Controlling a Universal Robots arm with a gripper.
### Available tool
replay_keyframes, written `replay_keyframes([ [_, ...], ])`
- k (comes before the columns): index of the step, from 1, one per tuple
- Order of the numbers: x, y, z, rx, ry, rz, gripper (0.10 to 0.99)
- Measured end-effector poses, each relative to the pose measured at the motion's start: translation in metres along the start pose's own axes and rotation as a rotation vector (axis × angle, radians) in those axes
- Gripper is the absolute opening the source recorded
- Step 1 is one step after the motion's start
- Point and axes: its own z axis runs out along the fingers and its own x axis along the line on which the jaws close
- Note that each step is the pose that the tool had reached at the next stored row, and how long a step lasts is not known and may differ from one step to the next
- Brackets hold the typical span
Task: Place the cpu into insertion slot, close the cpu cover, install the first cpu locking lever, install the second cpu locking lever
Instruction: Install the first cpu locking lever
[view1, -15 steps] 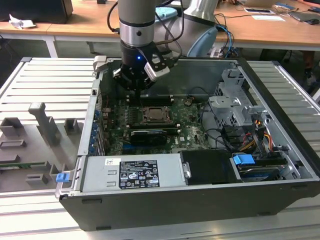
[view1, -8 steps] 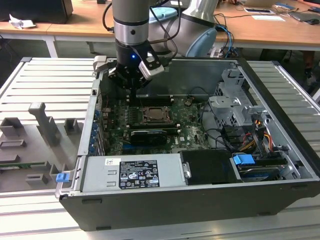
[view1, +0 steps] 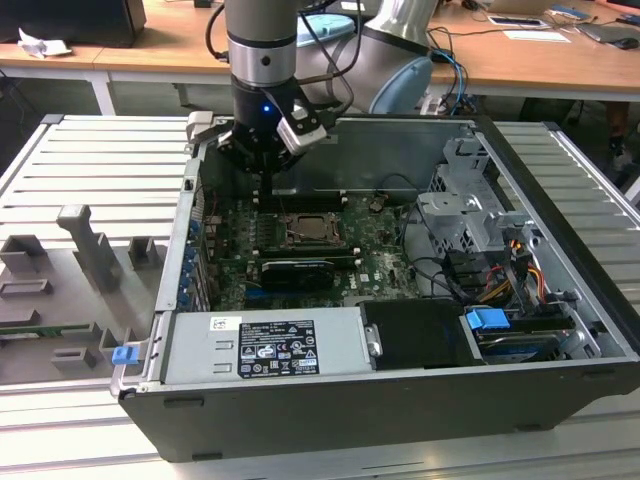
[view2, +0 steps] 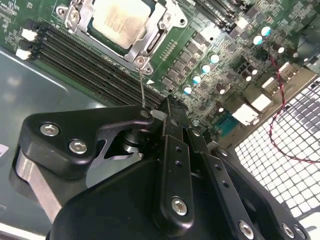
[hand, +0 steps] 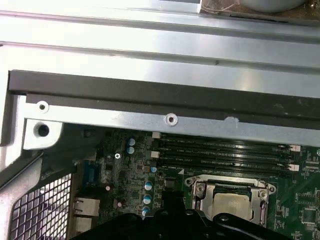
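Observation:
The cpu (view2: 120, 20) lies flat in its socket on the green motherboard, its dull metal top showing through the silvery cpu cover (view2: 156, 42), which is folded down around it. Both are also in the first wrist view, the cpu (hand: 232, 206) inside the cover (hand: 200, 192), and in the exterior view as a small square (view1: 312, 230). A thin wire locking lever (view2: 142, 90) runs from the socket's corner up to my black gripper (view2: 159, 109), whose fingers are shut together at the lever's end. In the exterior view the gripper (view1: 265, 188) hangs just behind the socket, near the case's back wall.
Black memory slots (view2: 85, 67) run beside the socket. A black card (view1: 295, 272) lies in front of it, then the silver power supply (view1: 265, 345). A drive cage (view1: 470, 215) with cables fills the exterior view's right. A vent grille (view2: 285, 145) and red-black wire (view2: 272, 100) are close.

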Motion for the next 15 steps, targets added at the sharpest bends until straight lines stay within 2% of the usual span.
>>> replay_keyframes([
  [8,-0.0035,0.0023,0.0006,0.000,-0.0001,0.000,0.106],
  [15,-0.0234,0.0011,0.0014,0.000,-0.0001,0.004,0.106],
])
